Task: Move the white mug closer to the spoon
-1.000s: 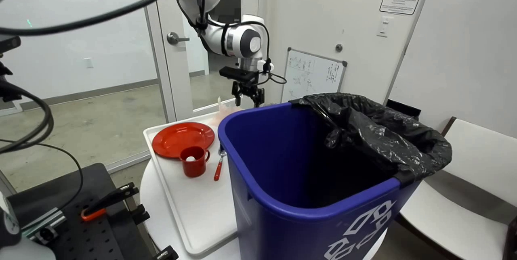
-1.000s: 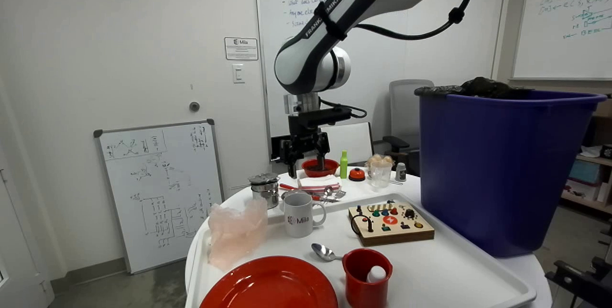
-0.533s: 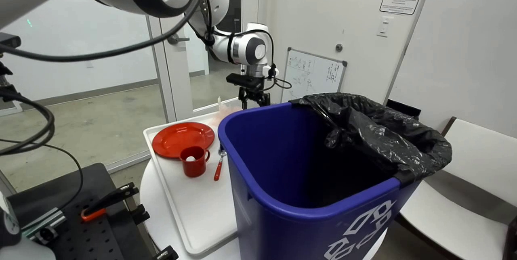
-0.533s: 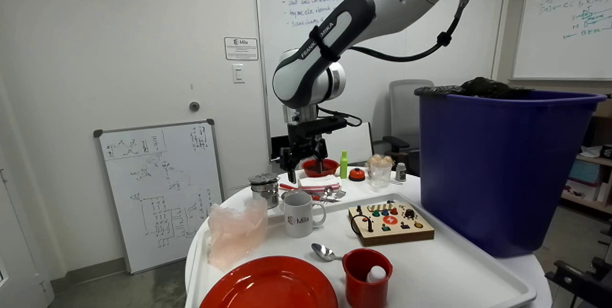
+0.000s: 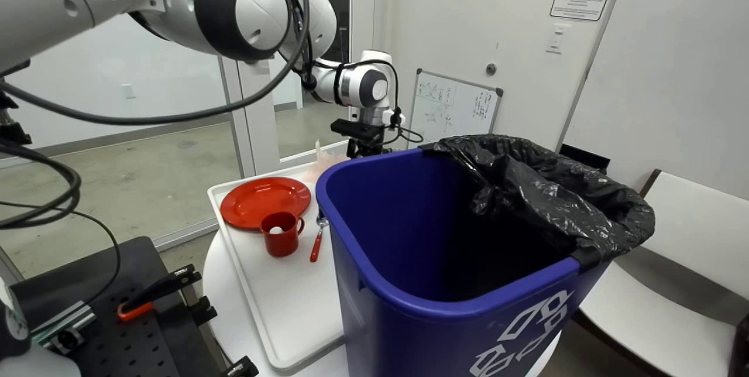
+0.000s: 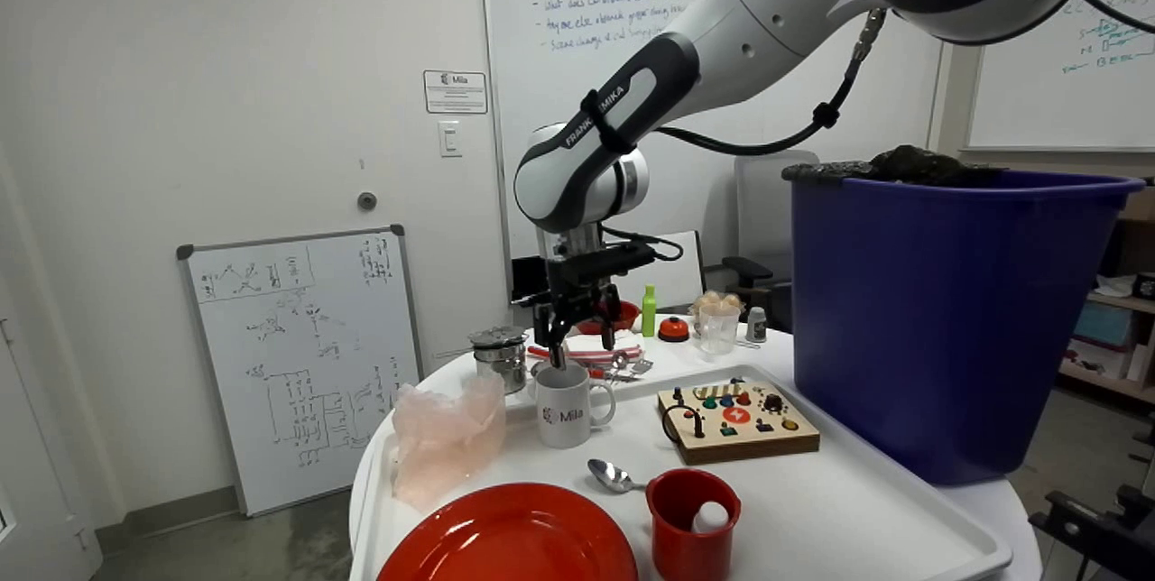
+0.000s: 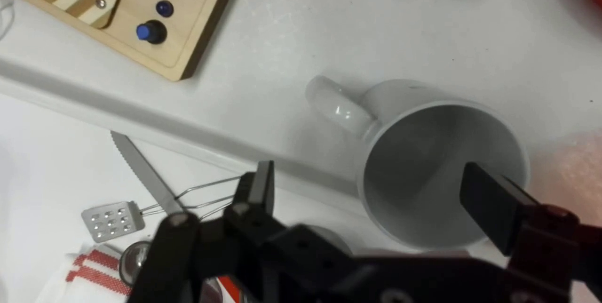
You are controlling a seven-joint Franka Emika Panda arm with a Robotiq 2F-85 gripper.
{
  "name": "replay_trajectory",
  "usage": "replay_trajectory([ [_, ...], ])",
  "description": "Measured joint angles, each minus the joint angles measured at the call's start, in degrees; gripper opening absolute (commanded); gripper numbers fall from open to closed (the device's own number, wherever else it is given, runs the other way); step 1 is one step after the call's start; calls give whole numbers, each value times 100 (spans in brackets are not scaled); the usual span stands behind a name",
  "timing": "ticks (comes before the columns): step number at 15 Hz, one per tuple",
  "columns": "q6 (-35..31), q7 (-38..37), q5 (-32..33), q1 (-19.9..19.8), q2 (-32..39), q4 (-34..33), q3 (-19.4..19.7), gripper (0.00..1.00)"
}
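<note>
The white mug [image 6: 563, 419] stands upright on the white tray [image 6: 947, 518], its handle toward the wooden board in an exterior view. It fills much of the wrist view [image 7: 404, 93]. The spoon [image 6: 614, 476] lies on the tray in front of the mug, apart from it; its handle is partly behind the red mug [image 6: 695, 545]. The spoon's red handle [image 5: 316, 247] shows in an exterior view. My gripper [image 6: 583, 352], also in the wrist view [image 7: 368, 171], is open and empty. One finger is over the mug's mouth, the other outside its handle side. I cannot tell whether the first finger is inside.
A pink plastic bag [image 6: 447, 441] lies close beside the mug. A wooden switch board [image 6: 735, 446] is on its handle side. A red plate [image 6: 523, 536] is at the front. A tall blue bin [image 6: 929, 319] stands beside the tray. A metal pot [image 6: 501, 360] and utensils are behind.
My gripper has come down toward the white mug, so that one fingertip is now at the mug's mouth. The fingers stay open. The mug and spoon have not moved.
</note>
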State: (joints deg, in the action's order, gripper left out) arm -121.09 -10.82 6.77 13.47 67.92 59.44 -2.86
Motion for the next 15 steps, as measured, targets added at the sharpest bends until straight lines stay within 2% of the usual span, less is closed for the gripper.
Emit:
replay_trajectory([
  [4, 155, 40, -51, -3, 289, -311, -3, 100],
  [5, 203, 47, -54, -5, 351, -384, -3, 95],
  [6, 258, 56, -58, -6, 411, -467, -3, 74],
  [8, 357, 74, -76, -7, 515, -609, -5, 69],
  [15, 627, 156, -153, -6, 834, -1109, -49, 17],
])
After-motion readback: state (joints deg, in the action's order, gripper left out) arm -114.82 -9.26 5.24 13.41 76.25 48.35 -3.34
